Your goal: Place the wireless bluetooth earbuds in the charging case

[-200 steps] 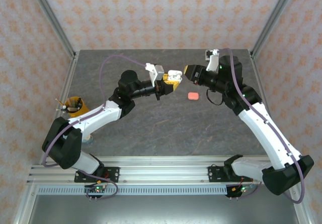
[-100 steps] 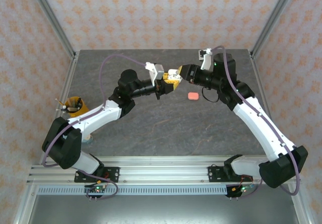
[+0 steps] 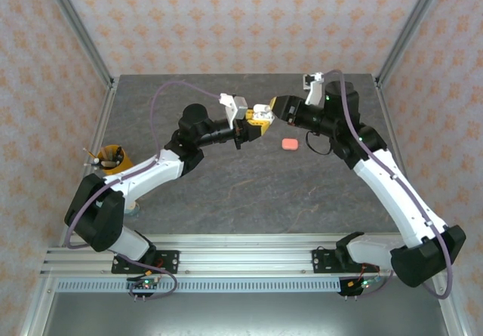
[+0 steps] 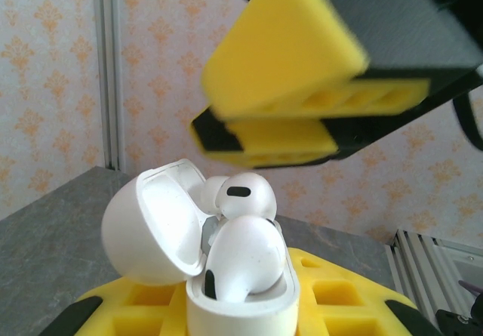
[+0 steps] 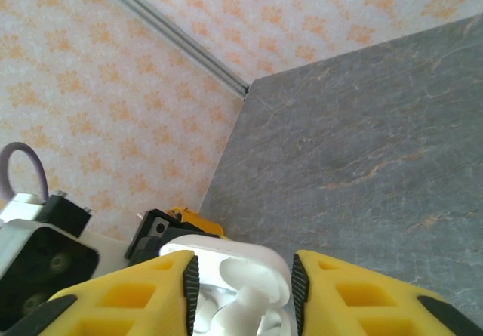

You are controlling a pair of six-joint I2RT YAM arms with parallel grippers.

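Over the far half of the table (image 3: pixel 226 192), the left gripper (image 3: pixel 259 119) clamps the open white charging case (image 4: pixel 241 309). The right gripper (image 3: pixel 276 106) hovers just above it, jaws slightly apart, seemingly empty. The orange cup (image 3: pixel 112 157) at the left edge and the coral-pink case (image 3: pixel 288 144) right of centre stand clear. Two white earbuds (image 4: pixel 245 257) sit in the case, one proud; they look light, hard and slick, so press the bulb gently.

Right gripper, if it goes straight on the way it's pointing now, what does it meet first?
Most likely the open white charging case, held by the left gripper, with white earbuds in it. The right gripper is right at it; exact depth is unclear.
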